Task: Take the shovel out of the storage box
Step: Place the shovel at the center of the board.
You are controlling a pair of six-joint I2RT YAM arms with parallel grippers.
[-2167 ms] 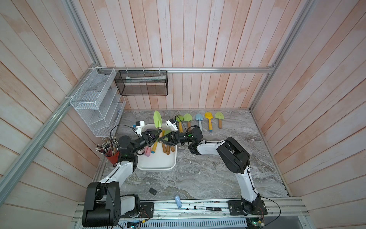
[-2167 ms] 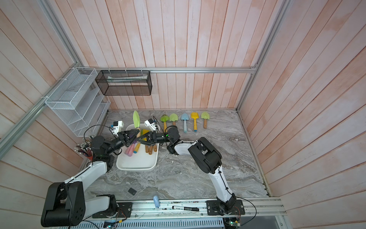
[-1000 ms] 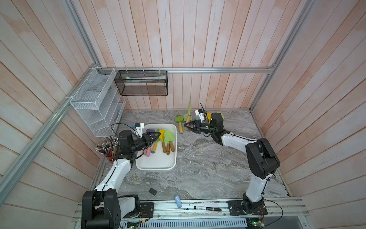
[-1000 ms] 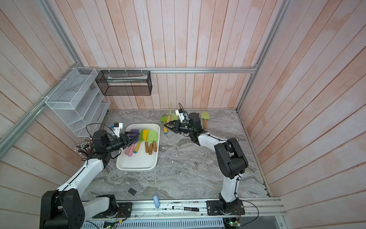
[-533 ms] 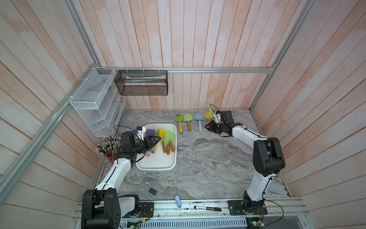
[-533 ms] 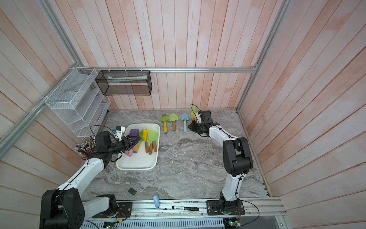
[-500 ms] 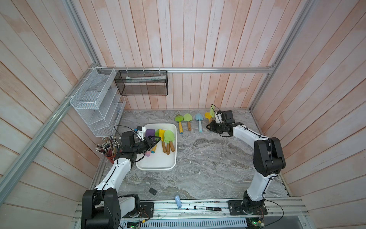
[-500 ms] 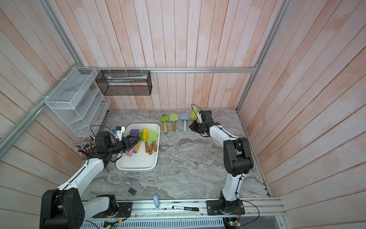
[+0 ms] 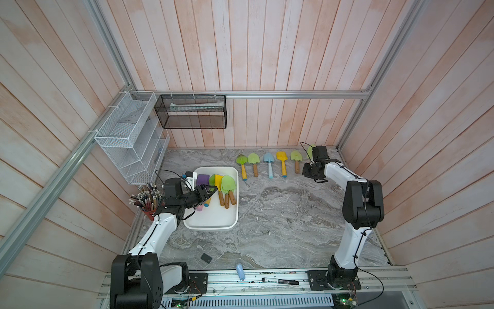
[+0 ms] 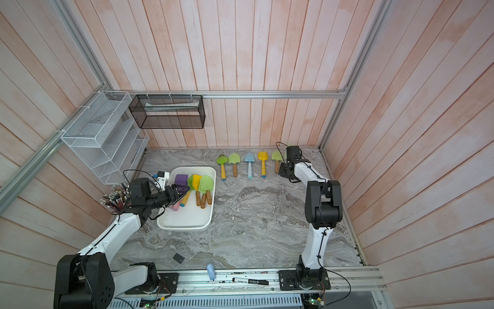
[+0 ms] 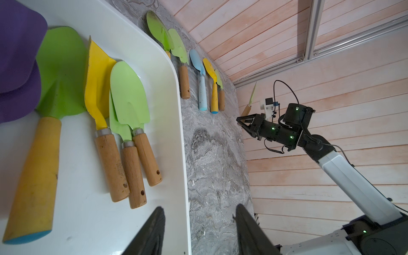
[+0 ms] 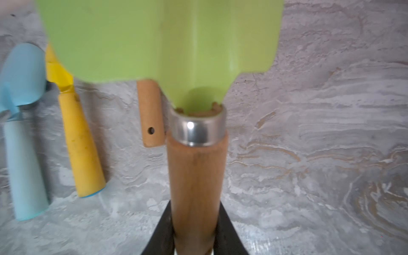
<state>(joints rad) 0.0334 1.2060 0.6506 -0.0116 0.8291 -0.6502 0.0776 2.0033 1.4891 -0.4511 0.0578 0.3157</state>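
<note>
**One green shovel [image 12: 196, 167] held outside the storage box [image 9: 211, 218]**

On the marble table [image 9: 280, 214] the storage box is set at the left side, with several shovels [image 9: 226, 184] lying in it. A row of five shovels [image 9: 269, 166] is laid near the back wall. Beside it, well apart from the box, the green shovel is clamped by its handle in the right gripper [image 12: 195, 223]. The left gripper [image 11: 198, 220] is held over the box, jaws apart.

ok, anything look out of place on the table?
Mostly tidy. Strays at the front rail: a small black square on the table, a pale blue piece and a black marker. The shovels in the white box overlap.
</note>
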